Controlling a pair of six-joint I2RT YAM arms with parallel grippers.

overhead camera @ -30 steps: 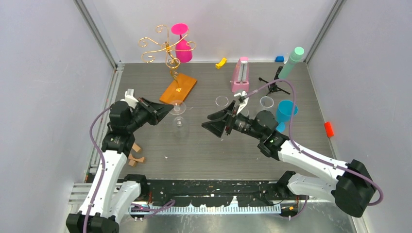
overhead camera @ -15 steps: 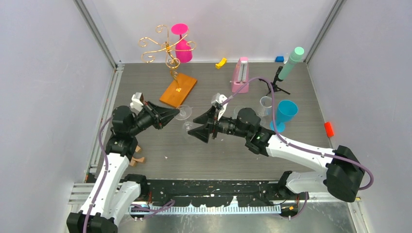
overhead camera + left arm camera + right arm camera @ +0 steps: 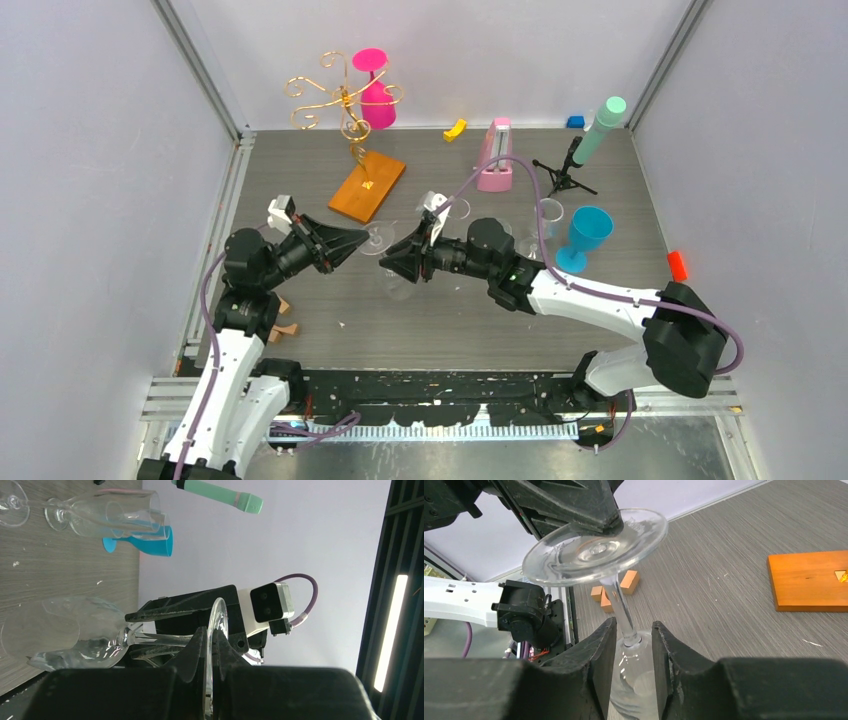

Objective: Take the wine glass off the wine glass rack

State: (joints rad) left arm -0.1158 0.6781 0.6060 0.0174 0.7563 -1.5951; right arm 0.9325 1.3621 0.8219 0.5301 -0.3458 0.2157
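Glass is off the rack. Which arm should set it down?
Probably right: the right hand straddles the wine glass stem beside the bowl, a steadier hold; the left hand only pinches the foot's edge.

Bare counter [image 3: 440,320] lies open toward the arm bases, while the wine glass rack [image 3: 345,100], clear glasses [image 3: 547,211] and blue cup [image 3: 588,228] crowd the far side.

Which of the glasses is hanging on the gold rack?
The pink wine glass, upside down on the wine glass rack; the blue goblet and clear glasses are off it.
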